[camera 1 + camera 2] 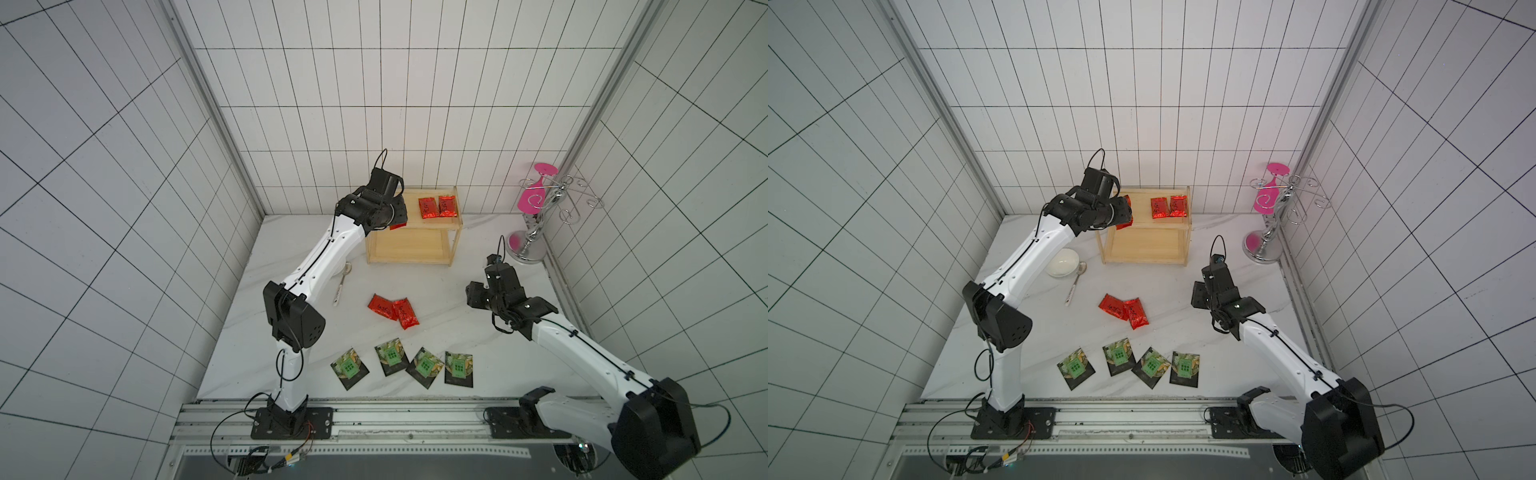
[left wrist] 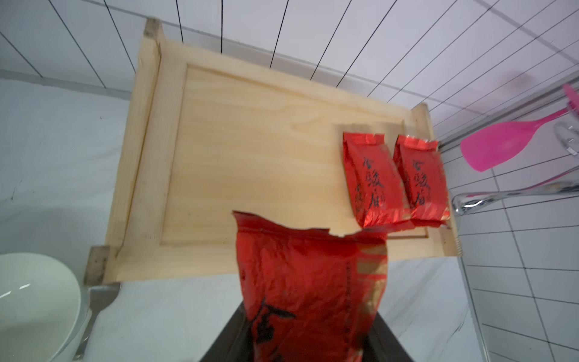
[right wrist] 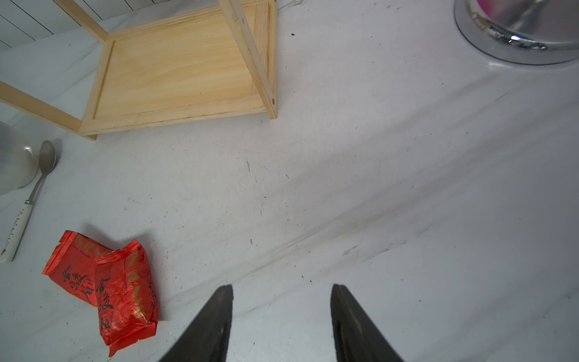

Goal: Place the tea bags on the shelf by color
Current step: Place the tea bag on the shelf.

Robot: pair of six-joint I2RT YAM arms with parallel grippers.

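My left gripper (image 2: 302, 341) is shut on a red tea bag (image 2: 310, 282), which it holds above the front left edge of the wooden shelf (image 2: 250, 150). In a top view this bag (image 1: 1125, 216) shows only partly behind the gripper (image 1: 395, 218). Two red tea bags (image 1: 429, 207) (image 1: 447, 206) lie side by side at the right of the shelf's top tier (image 1: 409, 203). Two more red ones (image 1: 382, 306) (image 1: 406, 313) overlap on the table. Several green-labelled sachets (image 1: 390, 356) lie in a row near the front. My right gripper (image 3: 282, 301) hovers open over bare table, right of the red pair (image 3: 125, 291).
A white bowl (image 1: 1063, 262) and a spoon (image 1: 1075, 282) sit left of the shelf, under my left arm. A chrome wire stand (image 1: 534, 241) with pink utensils (image 1: 530, 201) stands at the back right corner. The shelf's lower tier (image 3: 175, 65) holds nothing.
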